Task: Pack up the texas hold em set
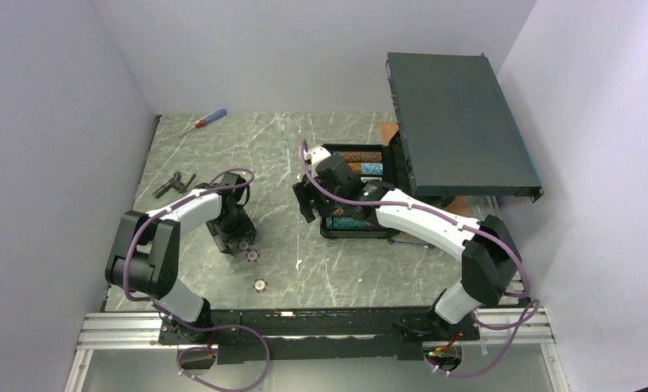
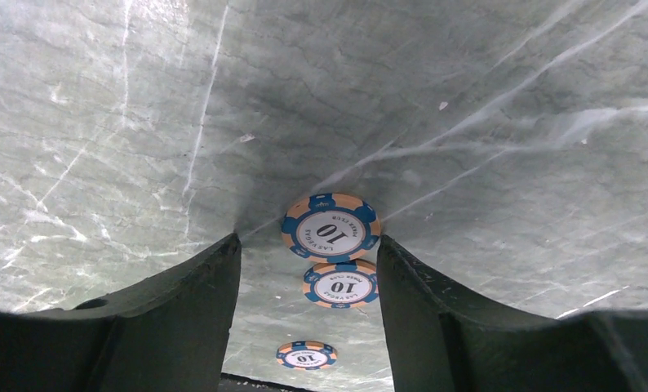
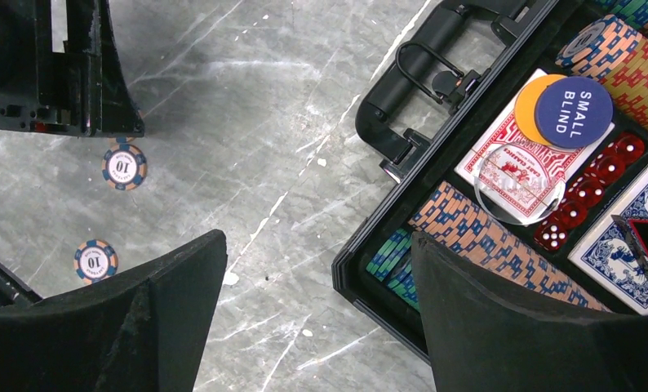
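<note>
The dark grey hard case (image 1: 351,232) lies open right of centre, next to the right arm. In the right wrist view its rim (image 3: 349,273) and black handle (image 3: 419,65) show, with rows of striped chips (image 3: 484,245), a red deck (image 3: 508,159), a blue deck (image 3: 623,229), red dice (image 3: 590,192) and a "small blind" button (image 3: 574,110). My right gripper (image 3: 317,241) is open and empty, held in the air beside the case's left edge. Three loose "10" chips (image 2: 330,227) (image 2: 340,283) (image 2: 307,356) lie on the table. My left gripper (image 2: 307,245) is open, low over the table, with the nearest chip at its fingertips.
A large flat dark rack box (image 1: 459,122) stands at the back right, overhanging the case. A red-and-blue-handled screwdriver (image 1: 206,121) lies at the back left. A small black tool (image 1: 174,184) lies behind the left arm. Walls close off the left, back and right.
</note>
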Robot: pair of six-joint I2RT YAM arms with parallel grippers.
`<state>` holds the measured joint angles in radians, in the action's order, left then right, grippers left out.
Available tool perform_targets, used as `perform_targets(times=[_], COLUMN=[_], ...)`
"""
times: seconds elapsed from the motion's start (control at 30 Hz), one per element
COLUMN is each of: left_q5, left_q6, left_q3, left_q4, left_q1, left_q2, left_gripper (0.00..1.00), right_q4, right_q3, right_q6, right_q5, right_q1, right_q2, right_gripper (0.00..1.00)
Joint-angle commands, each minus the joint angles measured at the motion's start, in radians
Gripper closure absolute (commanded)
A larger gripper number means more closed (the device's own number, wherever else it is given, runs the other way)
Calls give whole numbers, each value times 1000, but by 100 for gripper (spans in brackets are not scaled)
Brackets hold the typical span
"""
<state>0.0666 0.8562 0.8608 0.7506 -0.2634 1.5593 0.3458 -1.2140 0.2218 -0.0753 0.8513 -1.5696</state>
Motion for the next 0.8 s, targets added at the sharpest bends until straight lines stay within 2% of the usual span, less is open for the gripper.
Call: perform_targets(times=[0.0,0.53,0.77], left_q5=[33,84,69], left_q6=[21,-69,-131], left_q3=[6,48,62], left_q4=[-9,-34,-38], left_q1=[-14,-14,-14], left_q2=[33,57,-1], left_gripper=[36,54,54], right_q4=[-47,-37,-34], right_q3=[-8,6,-2], right_q6=[17,16,23], right_q5=[5,-10,-1], right_q1=[-2,-3,-2], right_q2=[14,31,32], right_gripper=[16,16,16])
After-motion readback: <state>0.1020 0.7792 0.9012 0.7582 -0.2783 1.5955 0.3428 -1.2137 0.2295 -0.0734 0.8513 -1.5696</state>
